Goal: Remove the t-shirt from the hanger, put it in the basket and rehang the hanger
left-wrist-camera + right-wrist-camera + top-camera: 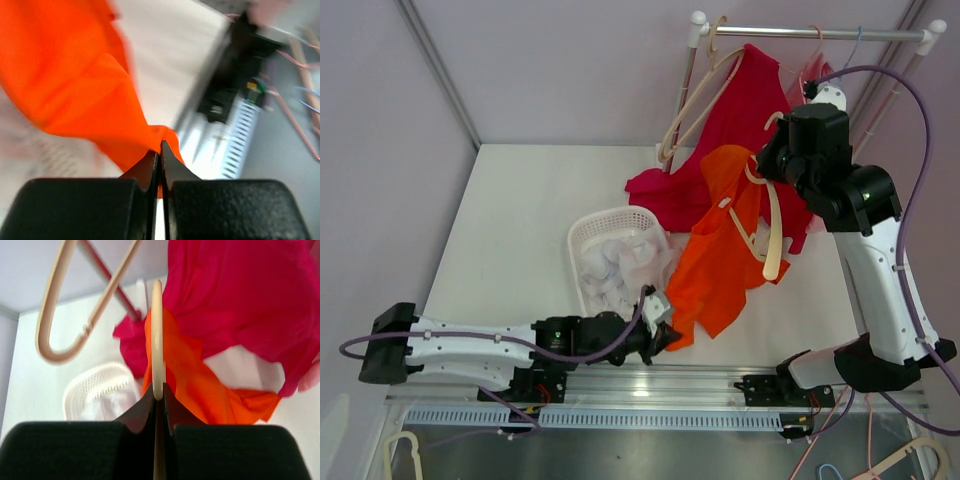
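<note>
1. Orange short-sleeved fabric t-shirt (pixel 720 260). It hangs from the hanger over the right-centre of the worktop. Its lower hem trails toward the near edge, just beside the basket.
2. Cream plastic hanger (pixel 772 235). It is tilted and raised, threaded through the shirt's neck, with one arm showing outside the cloth.
3. Right tool (pixel 765 165). Its jaws are closed on a thin bar of the hanger, holding it aloft; the right wrist view shows the bar running straight up out of the pinch.
4. Left tool (pixel 660 325). Its jaws are pressed together on a fold of the orange hem; the left wrist view shows cloth bunched at the tips.
5. Step in hand. We judge this to be the pull-off, since the shirt is not yet free of the hanger. The next move calls for drawing the hem away from the hanger. The right side should hold firm or tip the hanger so that a shoulder slips over its end. We expect the neck opening may snag.
6. White worktop (pixel 510 230). It is matte and carries a white slatted plastic basket (pixel 582 232) of pale crumpled cloths (pixel 615 265). A crimson garment (pixel 740 110) pools at the back.
7. Room. At the back right, a metal clothes rail (pixel 820 33) bears the crimson garment and spare cream hangers (pixel 685 120). Pale wall panels (pixel 570 60) stand behind.
</note>
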Available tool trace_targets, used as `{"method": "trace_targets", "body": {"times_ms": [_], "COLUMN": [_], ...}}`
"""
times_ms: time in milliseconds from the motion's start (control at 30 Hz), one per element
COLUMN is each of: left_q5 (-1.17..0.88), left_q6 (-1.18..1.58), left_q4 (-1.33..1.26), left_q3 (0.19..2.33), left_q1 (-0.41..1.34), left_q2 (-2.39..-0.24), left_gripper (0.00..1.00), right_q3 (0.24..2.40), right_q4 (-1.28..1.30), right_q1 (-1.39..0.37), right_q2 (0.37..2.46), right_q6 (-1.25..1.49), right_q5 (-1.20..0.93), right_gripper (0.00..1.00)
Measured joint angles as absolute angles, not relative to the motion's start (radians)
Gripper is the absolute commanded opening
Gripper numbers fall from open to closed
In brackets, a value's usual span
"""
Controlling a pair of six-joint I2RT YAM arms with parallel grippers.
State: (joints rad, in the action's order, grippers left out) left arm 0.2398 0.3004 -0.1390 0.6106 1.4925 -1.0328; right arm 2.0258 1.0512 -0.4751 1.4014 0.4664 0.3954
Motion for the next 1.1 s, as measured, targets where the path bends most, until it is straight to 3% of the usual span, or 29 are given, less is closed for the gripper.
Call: {"method": "trace_targets", "body": {"times_ms": [333,600,867,1100], "left_q5": [0.398,0.377,0.274,0.119], "left_q6": [0.354,0.115,-0.142,-0.187], "left_q4": [0.205,0.280,0.279,0.329], "left_q3": [1.084,1.678,2.246,2.308], "left_q1": [1.221,1.147,1.048,0.928], "left_q2": [-1.005,-1.017,-1.193,-1.303], "left_gripper": [0.01,0.01,0.01,0.01], "right_q3": [1.932,1.874,1.897,2.013], "right_q4": [1.189,0.978,0.690,0.590], "right_q1": [-0.567,-0.553,-0.420,-0.373], "right_q2": [1.222,1.146,1.332,1.505], "right_q6": [0.458,0.366,0.248,0.196], "right_q5": [0.351,0.422,0.340,0.245], "right_gripper": [0.00,0.00,0.00,0.00]}}
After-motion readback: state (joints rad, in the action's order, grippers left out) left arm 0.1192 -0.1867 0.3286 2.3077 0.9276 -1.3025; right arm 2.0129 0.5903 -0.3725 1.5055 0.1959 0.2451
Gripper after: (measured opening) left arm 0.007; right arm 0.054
